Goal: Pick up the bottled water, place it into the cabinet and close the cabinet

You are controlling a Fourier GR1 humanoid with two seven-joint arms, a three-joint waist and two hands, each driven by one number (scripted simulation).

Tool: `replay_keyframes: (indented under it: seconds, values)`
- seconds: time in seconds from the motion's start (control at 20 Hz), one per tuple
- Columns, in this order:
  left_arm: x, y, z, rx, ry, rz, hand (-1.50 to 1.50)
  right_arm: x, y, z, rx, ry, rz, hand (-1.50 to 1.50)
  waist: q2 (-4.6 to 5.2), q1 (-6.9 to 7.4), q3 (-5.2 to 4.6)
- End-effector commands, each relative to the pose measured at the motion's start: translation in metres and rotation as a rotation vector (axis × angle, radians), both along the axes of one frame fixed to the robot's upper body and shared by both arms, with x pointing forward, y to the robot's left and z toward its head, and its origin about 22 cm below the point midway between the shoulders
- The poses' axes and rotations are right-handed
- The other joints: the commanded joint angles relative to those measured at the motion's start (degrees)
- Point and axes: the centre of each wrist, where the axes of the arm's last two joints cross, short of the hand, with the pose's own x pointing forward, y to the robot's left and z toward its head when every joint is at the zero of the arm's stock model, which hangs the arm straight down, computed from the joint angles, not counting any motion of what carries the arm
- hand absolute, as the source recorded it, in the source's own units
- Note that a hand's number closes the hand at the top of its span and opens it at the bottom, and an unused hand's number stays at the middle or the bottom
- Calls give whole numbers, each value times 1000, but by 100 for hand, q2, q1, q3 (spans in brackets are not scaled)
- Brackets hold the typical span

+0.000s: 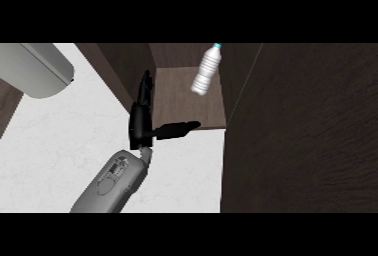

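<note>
I see the bottle (207,70) standing on the shelf (177,107) inside the cabinet (295,140). It sits at the back, near the right wall, and it leans a little. Nothing holds it.

I see one hand (140,117). From its place at the left I judge it to be my left one. Its fingers are straight and point up toward the cabinet's left wall (122,70). Its thumb (176,129) sticks out to the right, over the front edge of the shelf. So the hand is open and holds nothing. It is well apart from the bottle. My other hand does not show at all.

I think the putting-in part is done, and the job now is to close the cabinet. The big dark panel on the right looks like the door, but I am not sure.

To do this step well, I would first pull the hand back out of the opening, so the door cannot pinch the thumb. I would stay away from the bottle, because it leans and may tip with a bump. Then I would push the door slowly and flat until it shuts.

A grey round thing (37,70) sits on the white counter (66,145) at the top left. I would keep clear of it.
</note>
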Motion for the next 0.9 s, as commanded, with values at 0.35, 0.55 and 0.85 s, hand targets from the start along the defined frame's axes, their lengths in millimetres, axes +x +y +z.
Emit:
replay_keyframes:
  seconds: [0.35, 0.55, 0.85]
  values:
    - [43, 40, 36, -116, -207, -175, -150, -16, -6, 6, -8, 18, -32, -150, -14, 163, 17]
    - [26, 21, 25, -161, -222, -219, -150, 4, 1, 3, 2, 9, -46, -150, -19, 264, 21]
    - [2, 39, 40, -229, -204, -281, -150, -33, -7, 19, -2, 37, -30, -150, -59, 277, 22]
